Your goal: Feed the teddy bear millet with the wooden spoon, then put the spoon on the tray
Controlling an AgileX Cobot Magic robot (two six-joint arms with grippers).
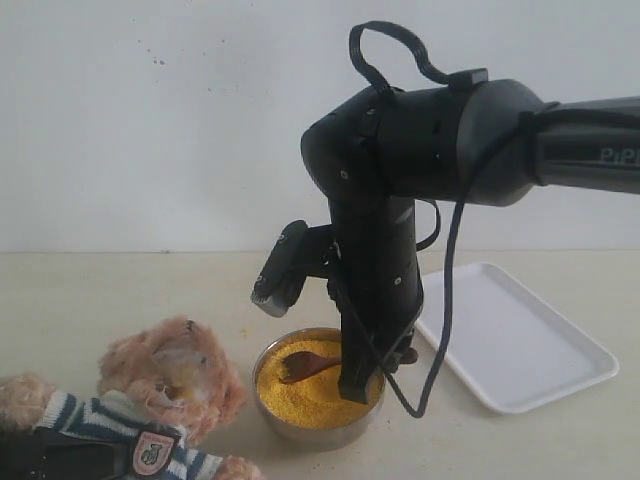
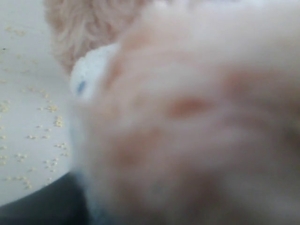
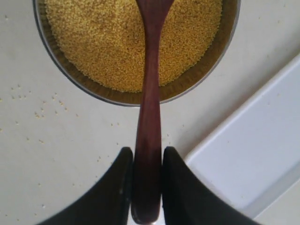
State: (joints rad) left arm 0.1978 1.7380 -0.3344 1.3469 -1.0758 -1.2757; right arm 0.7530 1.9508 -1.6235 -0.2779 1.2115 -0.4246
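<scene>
R gripper [image 3: 147, 157] pinches the spoon [image 3: 149, 93] by its handle end, tip dipped in the millet [image 1: 312, 398] bottom centre, prob to scoop for the bear [image 1: 170, 385] lying lower left by the bowl [image 1: 330, 432]. L gripper: fur blocks its cam, can't tell. Tray [image 1: 520, 340] waits at right. 1 spoon, 1 bowl, 1 bear, 1 tray

Plain white wall [image 1: 150, 120], beige tabletop [image 1: 90, 290]

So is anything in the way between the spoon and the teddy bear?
Nothing visible does. The right end effector holds the spoon at the bowl of millet, and the teddy bear lies just beside that bowl.
</scene>
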